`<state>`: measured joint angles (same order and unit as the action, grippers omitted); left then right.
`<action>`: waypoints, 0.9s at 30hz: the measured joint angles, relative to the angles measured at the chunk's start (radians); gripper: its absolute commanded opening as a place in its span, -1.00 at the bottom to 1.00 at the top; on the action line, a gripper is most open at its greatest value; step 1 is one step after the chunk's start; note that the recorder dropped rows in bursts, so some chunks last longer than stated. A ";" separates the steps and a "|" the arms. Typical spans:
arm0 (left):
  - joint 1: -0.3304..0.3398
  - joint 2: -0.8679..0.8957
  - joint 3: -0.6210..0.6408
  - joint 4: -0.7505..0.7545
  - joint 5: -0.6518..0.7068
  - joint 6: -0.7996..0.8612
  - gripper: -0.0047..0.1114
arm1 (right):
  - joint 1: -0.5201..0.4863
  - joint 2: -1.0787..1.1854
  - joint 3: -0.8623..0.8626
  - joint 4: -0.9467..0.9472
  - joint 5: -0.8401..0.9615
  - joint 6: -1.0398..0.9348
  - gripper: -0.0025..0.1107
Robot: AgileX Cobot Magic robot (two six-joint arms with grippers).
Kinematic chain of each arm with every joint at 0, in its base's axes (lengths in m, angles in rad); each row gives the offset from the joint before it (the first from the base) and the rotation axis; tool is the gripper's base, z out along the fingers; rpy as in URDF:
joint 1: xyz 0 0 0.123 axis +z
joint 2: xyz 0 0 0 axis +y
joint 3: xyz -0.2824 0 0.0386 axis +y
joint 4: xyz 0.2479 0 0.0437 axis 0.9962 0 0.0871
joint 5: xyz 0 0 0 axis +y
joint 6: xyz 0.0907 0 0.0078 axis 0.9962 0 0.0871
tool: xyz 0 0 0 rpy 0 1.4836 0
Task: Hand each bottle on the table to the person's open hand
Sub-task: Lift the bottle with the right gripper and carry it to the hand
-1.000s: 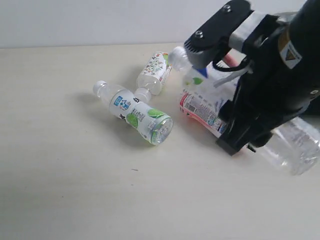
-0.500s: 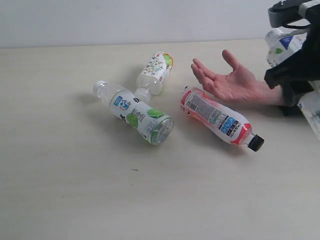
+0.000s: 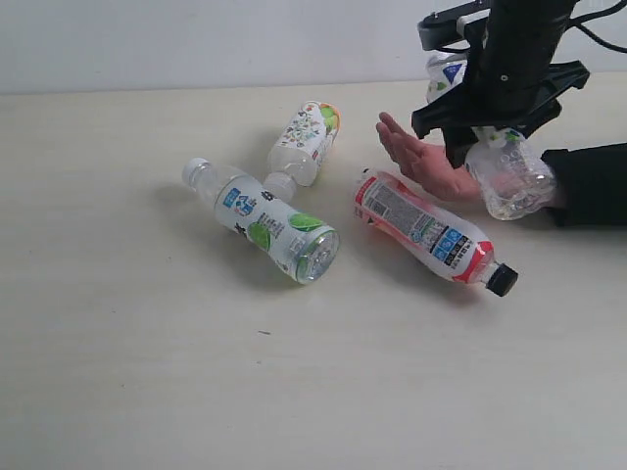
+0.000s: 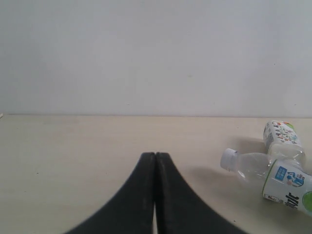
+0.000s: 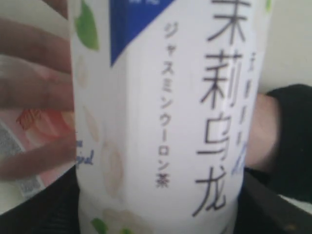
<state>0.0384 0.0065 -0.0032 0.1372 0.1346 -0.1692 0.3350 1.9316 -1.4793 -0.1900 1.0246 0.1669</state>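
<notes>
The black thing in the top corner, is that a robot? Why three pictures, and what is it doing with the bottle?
Yes, a robot with two arms. The wide picture is from a camera watching the table. There the right arm's fingers hold a bottle over a person's open hand. Three more bottles lie on their sides: a white-label one, a green-and-blue one, a red-pink one. The other two pictures come from cameras on the robot's wrists. One shows the left arm's fingers shut, holding nothing. The other shows the held bottle's label very close.
</notes>
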 measured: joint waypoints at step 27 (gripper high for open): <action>0.000 0.000 0.000 0.000 0.000 0.000 -0.92 | 0.000 0.094 -0.031 -0.023 -0.102 -0.047 -0.96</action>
<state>0.0384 0.0065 -0.0032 0.1372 0.1346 -0.1692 0.3350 2.0252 -1.5099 -0.2127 0.9230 0.1200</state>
